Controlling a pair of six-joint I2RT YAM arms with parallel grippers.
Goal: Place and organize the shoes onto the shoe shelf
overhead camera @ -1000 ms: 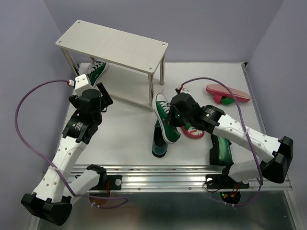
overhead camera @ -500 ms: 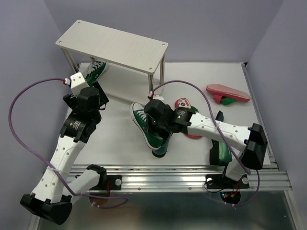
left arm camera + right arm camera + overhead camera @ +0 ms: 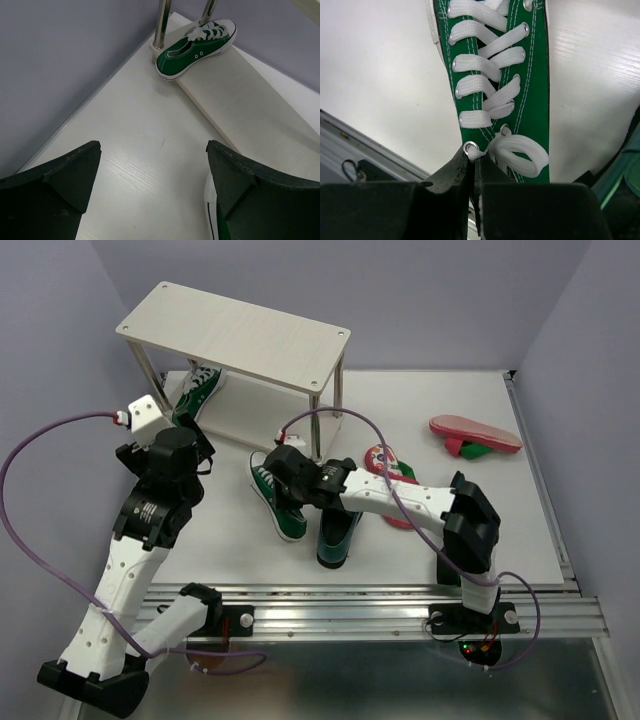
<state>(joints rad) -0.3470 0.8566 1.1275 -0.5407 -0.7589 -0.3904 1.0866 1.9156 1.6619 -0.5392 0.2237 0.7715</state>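
Across the frame from above: white tabletop (image 3: 230, 535), walled in grey.

Upper left: two-tier shoe shelf (image 3: 235, 335), pale wood boards on thin silver legs. Top board carries no shoe.

Left arm, left of centre: pincer (image 3: 152, 145) released, fingers spread wide with nothing between them, above the tabletop just short of the shelf's lower board.

Right arm reaches from lower right across to centre. Its pincer (image 3: 476, 165) is clenched on a green canvas sneaker with white laces (image 3: 275, 505), gripping the upper at the top eyelet and lace bow. Toe points toward the upper left. Cannot tell whether the sole touches the tabletop.

Second green canvas sneaker (image 3: 195, 47) lies on the lower board at its left end, beside the legs.

Glossy dark green loafer (image 3: 338, 535) sits just right of the gripped sneaker, below the arm.

Red flip-flop on its edge (image 3: 475, 435), upper right, well apart from the rest.

Second flip-flop with patterned white footbed (image 3: 385, 458), centre right, partly hidden by the right arm.
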